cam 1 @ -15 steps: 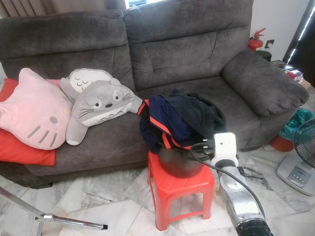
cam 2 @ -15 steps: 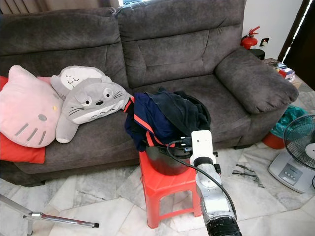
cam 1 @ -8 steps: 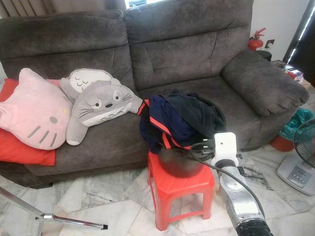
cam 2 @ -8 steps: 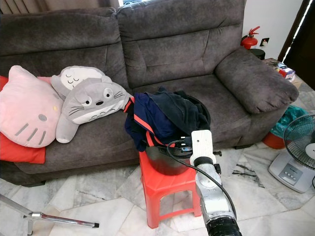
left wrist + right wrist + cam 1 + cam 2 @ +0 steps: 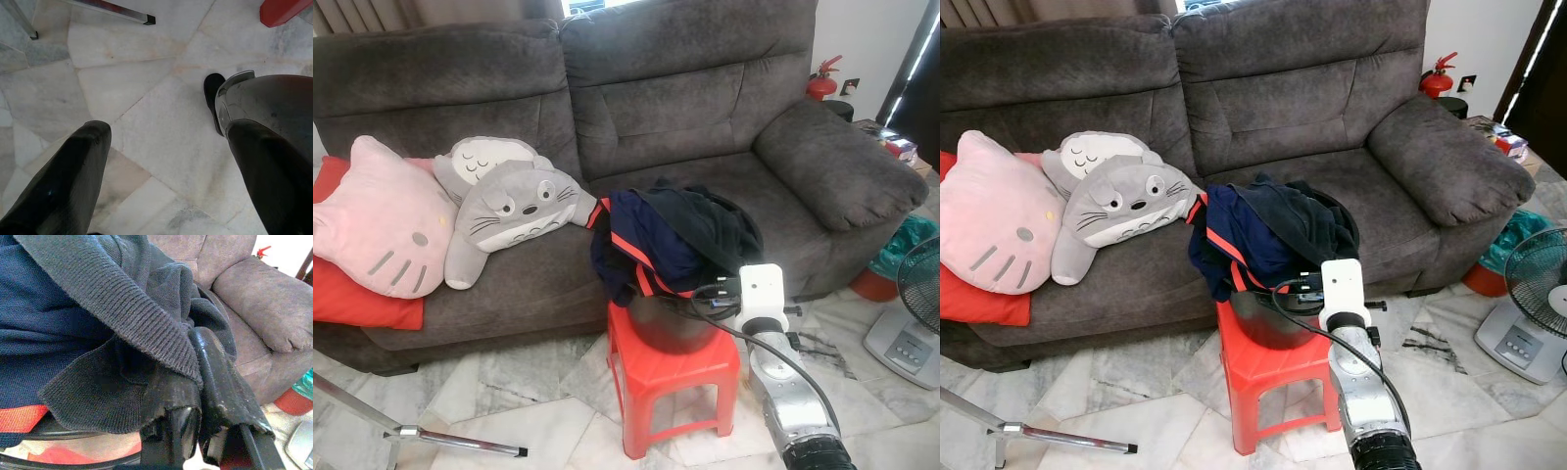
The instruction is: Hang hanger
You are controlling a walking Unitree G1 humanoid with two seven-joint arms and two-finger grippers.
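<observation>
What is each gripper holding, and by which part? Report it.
The right gripper has its fingers closed on the edge of a dark knitted garment at the rim of the bucket. The left gripper hangs open over the floor, holding nothing.

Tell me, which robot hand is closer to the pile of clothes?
The right. The right gripper reaches into the pile of clothes on the red stool; the left gripper hangs over the floor.

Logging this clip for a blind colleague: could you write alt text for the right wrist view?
The right gripper pinches the edge of a dark ribbed knit garment heaped over navy clothing with a red stripe. A grey sofa armrest stands behind.
</observation>
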